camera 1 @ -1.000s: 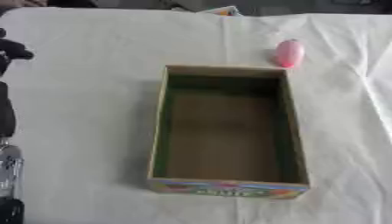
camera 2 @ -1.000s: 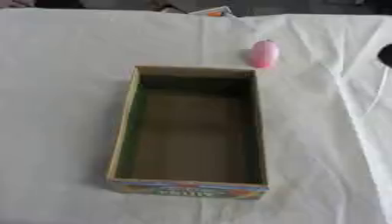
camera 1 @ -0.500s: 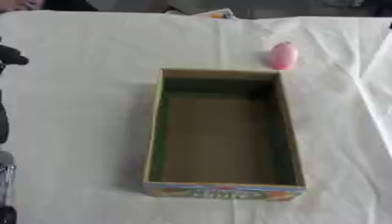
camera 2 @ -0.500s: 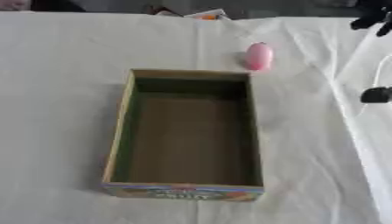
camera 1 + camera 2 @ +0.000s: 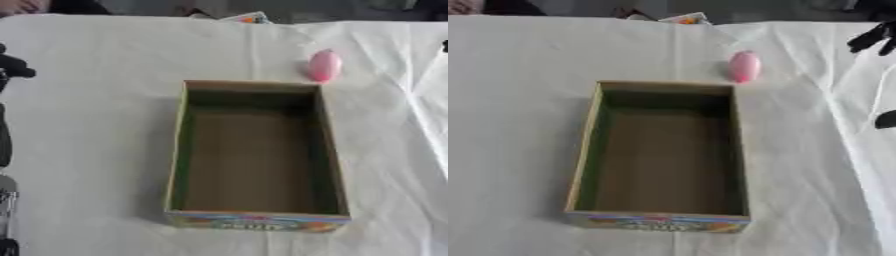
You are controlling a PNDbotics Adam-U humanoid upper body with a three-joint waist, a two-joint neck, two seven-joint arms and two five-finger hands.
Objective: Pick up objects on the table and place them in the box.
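An open cardboard box [image 5: 330,150] with a coloured printed front stands in the middle of the white cloth, and nothing lies inside it. A pink egg-shaped object [image 5: 744,66] lies on the cloth just beyond the box's far right corner, touching nothing. My right hand [image 5: 871,38] hangs at the right edge, level with the pink object and well to its right, its dark fingers straight and spread and the thumb [image 5: 885,120] lower down. Only a small black part of my left hand [image 5: 14,67] shows at the left edge, far from the box.
The white cloth [image 5: 96,125] covers the table and has creases on its right side. A small colourful printed item [image 5: 684,19] sits at the table's far edge. My left arm [image 5: 4,145] runs down the left edge.
My right hand has come in at the right edge, from one dark spot to spread fingers and a thumb. The box, pink object and left hand have stayed put.
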